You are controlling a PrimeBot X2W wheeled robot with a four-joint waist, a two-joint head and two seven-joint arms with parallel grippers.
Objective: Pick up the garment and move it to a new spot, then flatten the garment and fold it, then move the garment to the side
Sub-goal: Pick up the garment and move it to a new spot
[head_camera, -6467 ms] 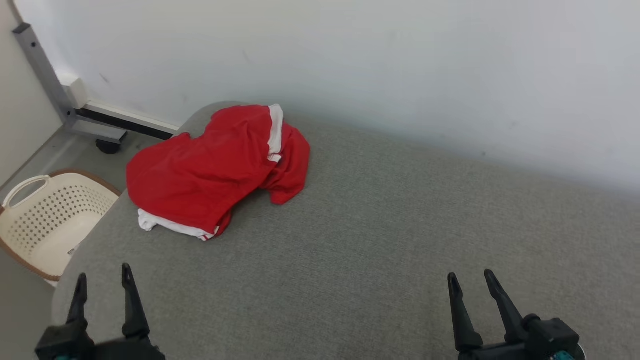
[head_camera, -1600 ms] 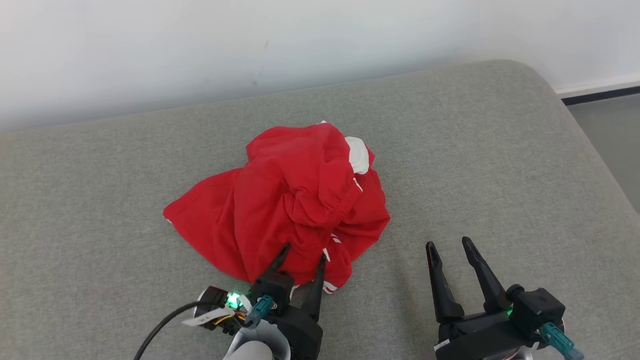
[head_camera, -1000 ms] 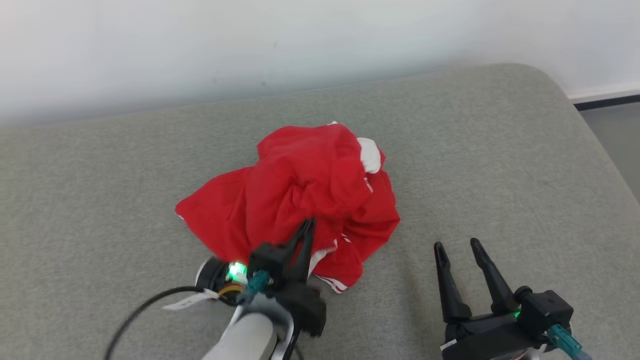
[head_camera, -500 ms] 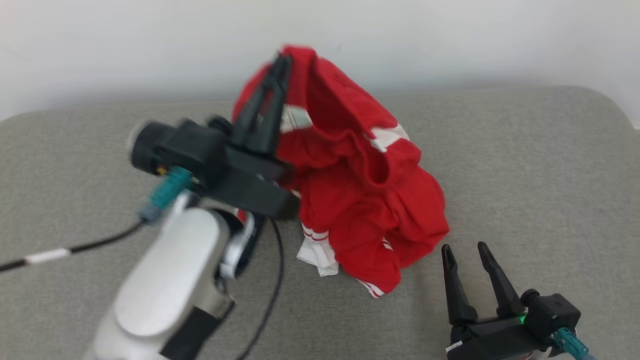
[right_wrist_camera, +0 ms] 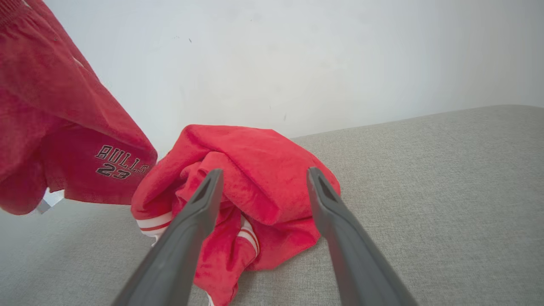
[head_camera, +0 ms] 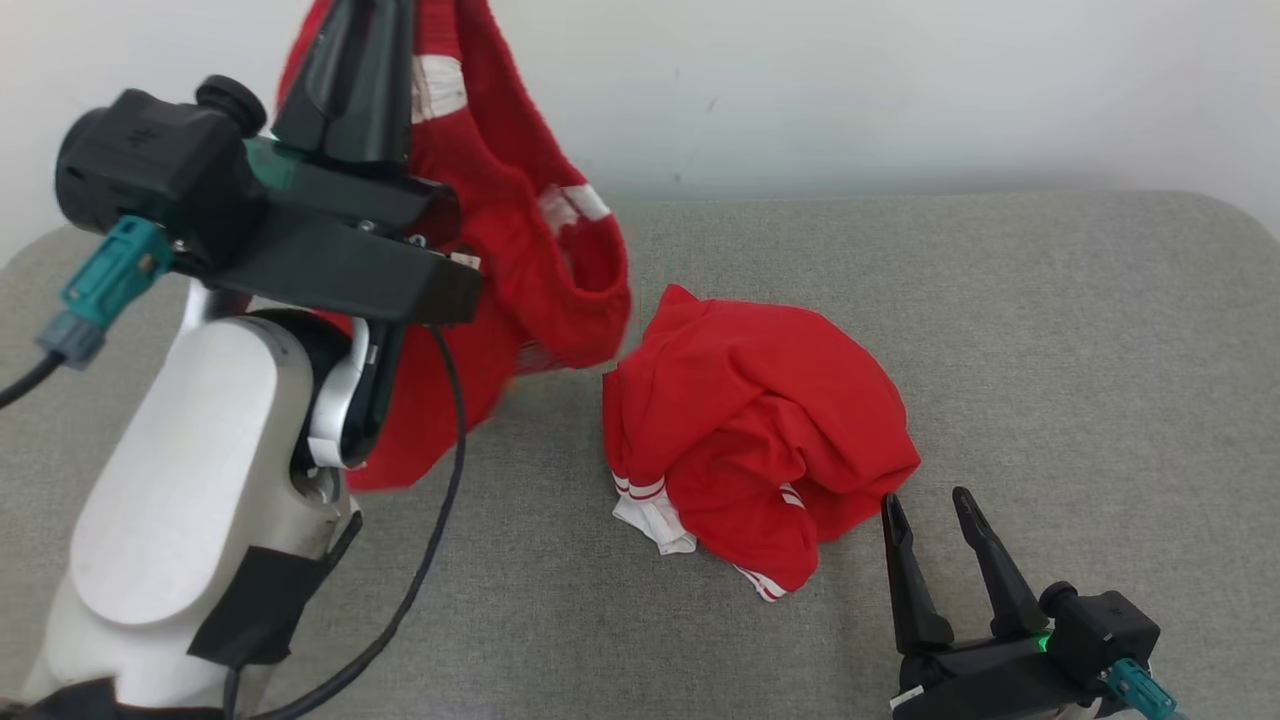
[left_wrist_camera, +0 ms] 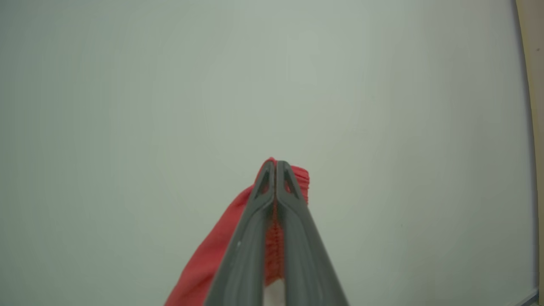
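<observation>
Left fingers [left_wrist_camera: 255, 221] clamp the garment [head_camera: 520, 240], held high. Right fingers [head_camera: 903, 570] open beside a second red heap [head_camera: 760, 430] on the cushion [head_camera: 1050, 330]. Carry high; don't drag that heap.

Garment [head_camera: 520, 240] top beyond upper edge

Perhaps a home: grey fabric couch [head_camera: 1050, 330] against white wall [head_camera: 900, 90].

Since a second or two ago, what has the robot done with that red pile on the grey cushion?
The left arm shut its jaws on the pile's near edge and rose, lifting one red garment, which now hangs from them. A second red heap was left behind on the grey cushion. The right jaws stayed open, low at the right.
</observation>
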